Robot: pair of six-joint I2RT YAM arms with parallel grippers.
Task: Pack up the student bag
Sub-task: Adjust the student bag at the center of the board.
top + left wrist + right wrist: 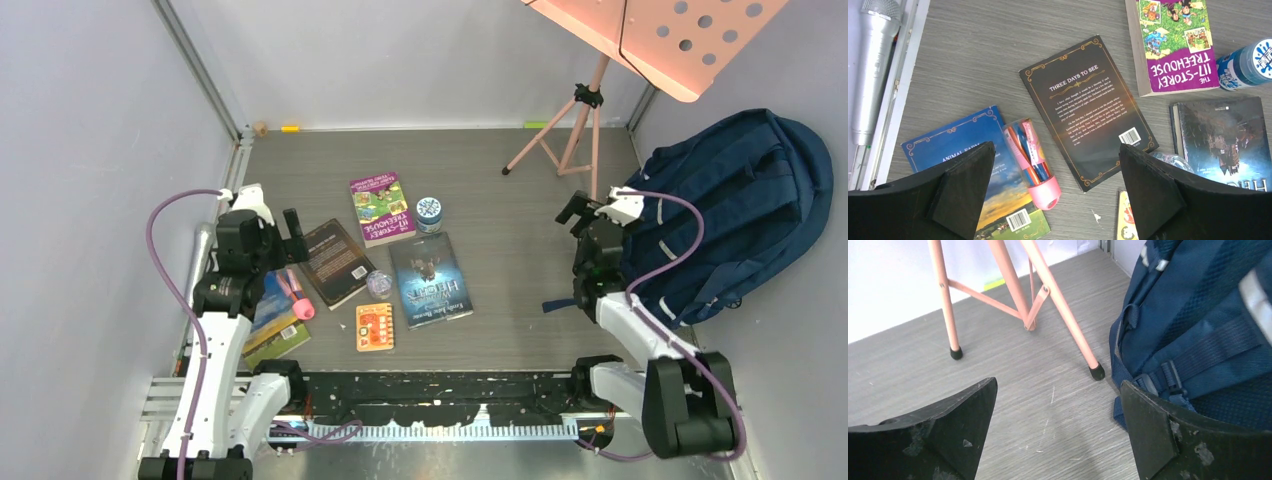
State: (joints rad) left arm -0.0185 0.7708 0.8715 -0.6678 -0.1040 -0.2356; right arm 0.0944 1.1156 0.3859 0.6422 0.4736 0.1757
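Left hand (1056,170) spread wide and empty above dark paperback (1088,110), right hand (1058,405) likewise beside student bag (1198,315)

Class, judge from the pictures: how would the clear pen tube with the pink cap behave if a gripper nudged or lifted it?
The pen tube is round and lies on its side, so a nudge would probably roll it. Its clear plastic looks smooth and rigid, so a grip might slip rather than squash it.

Setting: robotics lab test cell. Evidence: grey wood-grain tabletop (520,250); plain pale partition walls (400,60) enclosing the tabletop on three sides; metal mounting rail (440,432) along the tabletop's near edge; cabled left arm (222,335) and right arm (630,325) bolted there.
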